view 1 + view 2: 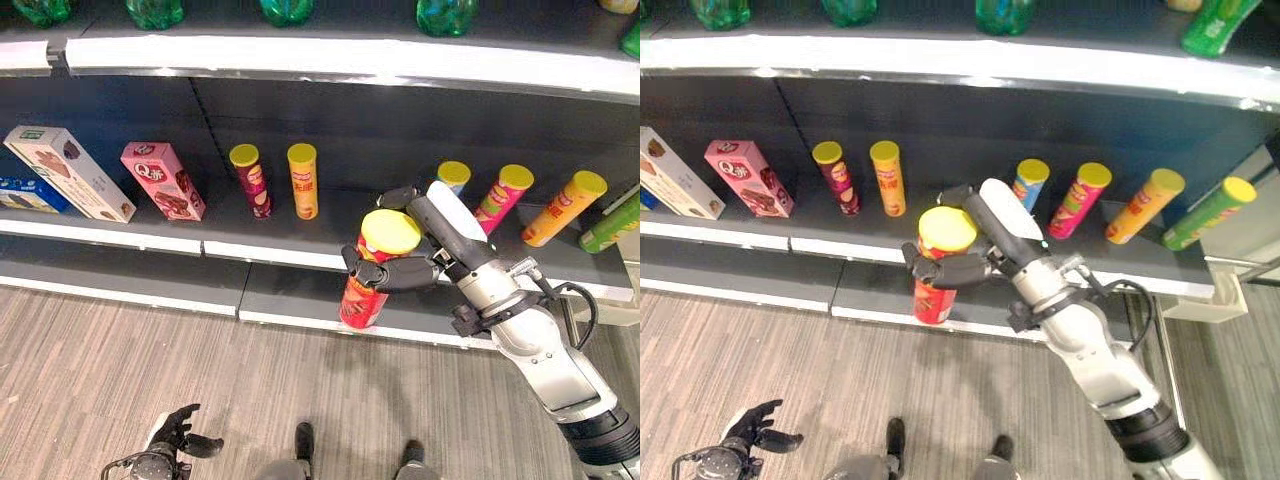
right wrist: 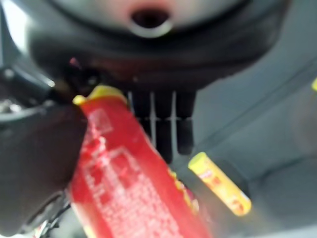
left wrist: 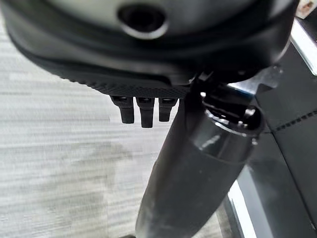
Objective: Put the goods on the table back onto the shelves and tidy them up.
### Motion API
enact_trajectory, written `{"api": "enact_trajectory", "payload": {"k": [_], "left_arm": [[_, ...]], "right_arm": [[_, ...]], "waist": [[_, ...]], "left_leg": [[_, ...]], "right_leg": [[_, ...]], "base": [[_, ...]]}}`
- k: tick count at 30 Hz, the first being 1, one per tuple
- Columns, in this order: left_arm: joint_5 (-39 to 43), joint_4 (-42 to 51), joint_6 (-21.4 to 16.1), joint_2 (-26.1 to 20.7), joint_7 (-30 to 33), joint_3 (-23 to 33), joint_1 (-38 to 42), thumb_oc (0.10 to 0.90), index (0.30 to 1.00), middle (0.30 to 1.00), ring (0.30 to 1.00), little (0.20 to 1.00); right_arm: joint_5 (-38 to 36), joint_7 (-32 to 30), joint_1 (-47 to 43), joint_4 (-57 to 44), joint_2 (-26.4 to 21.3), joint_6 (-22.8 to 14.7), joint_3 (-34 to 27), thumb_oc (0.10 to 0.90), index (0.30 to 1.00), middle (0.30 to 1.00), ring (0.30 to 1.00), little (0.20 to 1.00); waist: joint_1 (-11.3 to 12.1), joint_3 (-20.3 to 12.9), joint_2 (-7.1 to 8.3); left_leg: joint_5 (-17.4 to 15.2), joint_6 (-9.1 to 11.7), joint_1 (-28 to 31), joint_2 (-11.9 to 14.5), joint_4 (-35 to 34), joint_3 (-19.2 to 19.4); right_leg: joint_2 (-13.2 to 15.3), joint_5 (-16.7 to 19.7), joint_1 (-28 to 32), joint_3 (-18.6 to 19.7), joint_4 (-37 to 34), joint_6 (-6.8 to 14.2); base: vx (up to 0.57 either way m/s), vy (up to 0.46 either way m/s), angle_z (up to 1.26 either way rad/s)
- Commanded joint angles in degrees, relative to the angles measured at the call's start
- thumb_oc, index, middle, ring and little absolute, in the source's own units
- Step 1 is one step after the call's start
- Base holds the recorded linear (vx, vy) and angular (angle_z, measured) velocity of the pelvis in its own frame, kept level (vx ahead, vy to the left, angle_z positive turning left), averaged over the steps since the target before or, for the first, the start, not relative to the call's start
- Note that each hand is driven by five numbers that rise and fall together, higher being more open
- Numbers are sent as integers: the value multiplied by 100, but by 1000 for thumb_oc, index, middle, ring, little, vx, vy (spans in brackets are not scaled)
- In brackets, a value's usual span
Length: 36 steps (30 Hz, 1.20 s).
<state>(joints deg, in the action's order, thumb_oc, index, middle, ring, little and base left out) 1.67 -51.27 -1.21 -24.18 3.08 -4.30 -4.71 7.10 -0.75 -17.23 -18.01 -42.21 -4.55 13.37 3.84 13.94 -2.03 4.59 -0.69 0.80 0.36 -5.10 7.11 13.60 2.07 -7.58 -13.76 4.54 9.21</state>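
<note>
Left eye view puts your left hand [image 1: 172,440] nearest you, low over the wood-look floor [image 1: 120,370], fingers spread loosely and holding nothing. Further out, your right hand [image 1: 405,268] reaches in from the right with its fingers and thumb wrapped round the upper part of a red can [image 1: 365,290] with a yellow lid. You see the can upright, held in front of the lower shelf [image 1: 280,290]'s edge. Beyond it, on the middle shelf [image 1: 250,225], stand a maroon can [image 1: 252,182] and an orange can [image 1: 303,181] side by side, with a pink box [image 1: 162,180] and a white box [image 1: 68,172] further left.
</note>
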Motion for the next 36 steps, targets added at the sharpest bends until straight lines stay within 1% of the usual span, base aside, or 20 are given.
{"api": "enact_trajectory", "payload": {"k": [1, 3, 4, 7, 9, 11, 12, 13, 14, 17, 18, 19, 20, 22, 25, 28, 29, 31, 33, 36], "left_arm": [[-32, 146, -124, -60, 42, -147, -234, 800, 900, 900, 900, 900], [46, 244, -134, 44, 38, -189, -274, 800, 900, 900, 900, 900], [84, 356, -130, 108, 12, -215, -366, 800, 900, 900, 900, 900], [94, 406, -99, 171, 43, -254, -452, 800, 900, 900, 900, 900], [111, 457, -95, 205, 68, -271, -501, 800, 900, 900, 900, 900], [193, 590, -108, 238, 150, -356, -564, 800, 900, 900, 900, 900], [224, 622, -110, 242, 184, -378, -574, 800, 900, 900, 900, 900], [302, 745, -158, 224, 243, -493, -596, 800, 900, 900, 900, 900], [304, 745, -158, 224, 244, -493, -592, 800, 900, 900, 900, 900], [376, 904, -209, 168, 298, -619, -572, 800, 900, 900, 900, 900], [380, 905, -207, 167, 299, -624, -563, 800, 900, 900, 900, 900], [426, 1010, -275, 112, 338, -712, -537, 800, 900, 900, 900, 900], [429, 1011, -274, 112, 340, -719, -527, 800, 900, 900, 900, 900], [469, 1043, -329, 87, 404, -789, -483, 800, 900, 900, 900, 900], [513, 1061, -381, 68, 458, -870, -421, 800, 900, 900, 900, 900], [549, 1069, -430, 86, 524, -983, -342, 800, 900, 900, 900, 900], [547, 1068, -462, 95, 549, -1060, -290, 800, 900, 900, 900, 900], [551, 1120, -492, 98, 567, -1116, -249, 800, 900, 900, 900, 900], [576, 1188, -530, 106, 600, -1188, -190, 800, 900, 900, 900, 900], [578, 1241, -540, 121, 631, -1230, -148, 800, 900, 900, 900, 900]], "right_arm": [[10, -543, -910, -162, -203, -407, -220, 400, 300, 300, 300, 300], [68, -591, -966, -97, -168, -357, -160, 400, 300, 300, 300, 300], [146, -620, -938, -90, -135, -332, -173, 400, 300, 300, 300, 300], [336, -724, -899, -13, 15, -291, -174, 400, 300, 300, 300, 300], [541, -836, -907, 90, 167, -258, -138, 400, 300, 300, 300, 300], [1158, -1286, -1168, 531, 397, -128, 8, 400, 300, 300, 300, 300], [1275, -1401, -1244, 645, 456, -65, 30, 400, 300, 300, 300, 300], [1605, -1857, -1574, 1078, 557, 55, 59, 400, 300, 300, 300, 300], [1609, -1871, -1590, 1097, 559, 50, 68, 400, 300, 300, 300, 300], [1889, -2350, -1830, 1492, 563, 187, -49, 400, 300, 300, 300, 300], [1894, -2365, -1844, 1511, 560, 182, -45, 400, 300, 300, 300, 300], [2158, -2764, -2051, 1911, 377, 358, -239, 400, 300, 300, 300, 300], [2158, -2778, -2065, 1930, 371, 353, -235, 400, 300, 300, 300, 300], [2320, -3171, -2275, 2295, 160, 491, -425, 400, 300, 300, 300, 300], [2447, -3511, -2576, 2680, -125, 647, -527, 400, 300, 300, 300, 300], [2435, -3836, -2924, 3113, -417, 800, -557, 400, 300, 300, 300, 300], [2407, -4030, -3129, 3328, -587, 873, -563, 400, 300, 300, 300, 300], [2387, -4162, -3299, 3485, -740, 931, -538, 400, 300, 300, 300, 300], [2253, -4379, -3481, 3641, -911, 963, -563, 400, 300, 300, 300, 300], [2221, -4536, -3627, 3665, -1053, 1031, -592, 400, 300, 300, 300, 300]], "waist": [[-33, -152, 140], [-6, -163, 191], [14, -197, 183], [44, -209, 154], [102, -199, 126], [266, -121, 38], [316, -96, 17], [474, 9, -63], [469, 7, -63], [597, 128, -159], [595, 123, -161], [689, 210, -256], [689, 207, -260], [761, 293, -354], [807, 406, -435], [846, 459, -538], [870, 484, -606], [886, 494, -654], [898, 512, -736], [919, 540, -808]], "left_leg": [[-507, 482, -77, 361, 204, -334], [-507, 488, -147, 349, 262, -427], [-503, 495, -149, 400, 263, -486], [-468, 516, -148, 464, 213, -610], [-437, 533, -156, 495, 172, -677], [-351, 573, -237, 531, 84, -807], [-339, 576, -267, 529, 78, -837], [-278, 597, -422, 520, 74, -935], [-276, 598, -432, 519, 76, -941], [-207, 618, -641, 488, 73, -1045], [-203, 618, -658, 487, 76, -1054], [-149, 633, -850, 449, 73, -1135], [-146, 633, -864, 448, 76, -1143], [-97, 643, -1031, 405, 67, -1212], [-38, 657, -1208, 366, 66, -1251], [9, 678, -1389, 336, 58, -1283], [33, 688, -1481, 308, 46, -1296], [43, 694, -1556, 287, 38, -1315], [62, 696, -1650, 245, 31, -1349], [66, 694, -1739, 201, 28, -1388]], "right_leg": [[-124, 171, 221, 554, -509, 118], [-147, 304, 303, 654, -652, 128], [-147, 314, 397, 545, -732, 119], [-165, 258, 517, 380, -767, 102], [-171, 231, 554, 284, -776, 99], [-155, 186, 591, 74, -812, 104], [-150, 185, 585, 50, -820, 105], [-119, 172, 536, -53, -814, 112], [-119, 171, 530, -59, -812, 112], [-70, 175, 428, -158, -798, 128], [-69, 175, 414, -165, -793, 128], [-16, 182, 307, -267, -769, 141], [-14, 182, 297, -274, -765, 141], [40, 186, 176, -333, -743, 160], [86, 197, 48, -353, -716, 176], [137, 212, -101, -358, -692, 193], [164, 224, -160, -380, -694, 206], [184, 222, -207, -391, -698, 218], [216, 226, -281, -395, -689, 229], [246, 225, -337, -401, -692, 256]], "base": [[101, -66, 13], [115, -116, 75], [164, -149, 77], [114, -108, 15], [80, -85, 23], [37, -76, 39], [-45, -56, 41], [-42, -29, 40], [-41, -16, 33], [-44, -6, 23], [-72, -14, 30], [-45, -9, 37], [-61, -8, 46], [-39, 7, 24], [-49, 5, 10], [-20, 10, 14], [-1, 11, 10], [6, 2, 8], [14, 4, 7], [7, -1, 1]]}}
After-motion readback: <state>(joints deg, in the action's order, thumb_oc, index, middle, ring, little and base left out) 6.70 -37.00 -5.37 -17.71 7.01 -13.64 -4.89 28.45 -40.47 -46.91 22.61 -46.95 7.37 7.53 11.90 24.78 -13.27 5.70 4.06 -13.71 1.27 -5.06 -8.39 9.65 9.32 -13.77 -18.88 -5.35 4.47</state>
